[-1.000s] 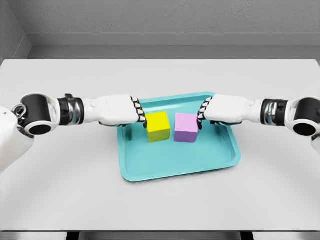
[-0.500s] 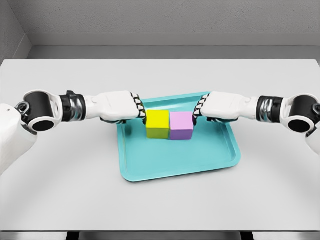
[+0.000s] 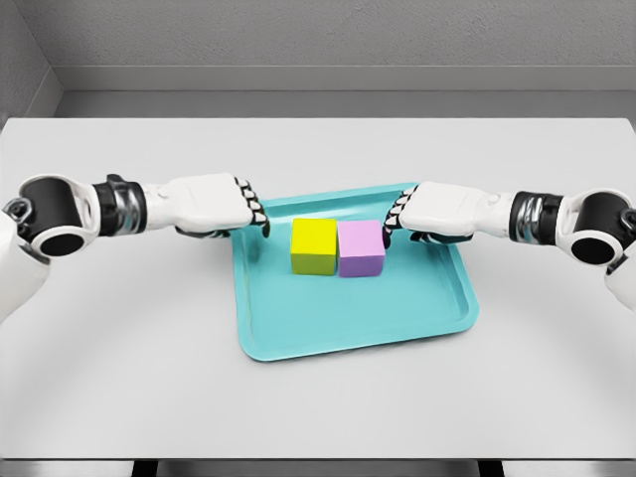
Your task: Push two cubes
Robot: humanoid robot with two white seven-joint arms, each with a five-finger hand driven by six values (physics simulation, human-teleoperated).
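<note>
- The yellow cube (image 3: 313, 245) and the purple cube (image 3: 361, 247) stand side by side with their inner faces touching, in the far half of the teal tray (image 3: 348, 323) — so the pushing step looks done, or nearly done.
- The left hand (image 3: 211, 206) is at the left rim of the tray, apart from the yellow cube, with a clear gap between its knuckles and the cube's face. Its fingers (image 3: 253, 209) are curled into a loose fist and hold nothing.
- The right hand (image 3: 437, 213) is close to the purple cube, at its right upper corner (it is hard to tell if it touches or is only just beside). Its fingers (image 3: 397, 214) are curled in the same way, with nothing in the grasp.
- The step in hand seems to be the release: the task is judged almost complete.
- The next move calls for drawing the right hand sideways from the purple cube, without dragging it and opening the seam.
- Both cubes are plain and solid-coloured, upright and flat on the tray floor, about the same in size — their front faces make nearly one line.
- The tray lies a little turned on the grey table (image 3: 119, 348).
</note>
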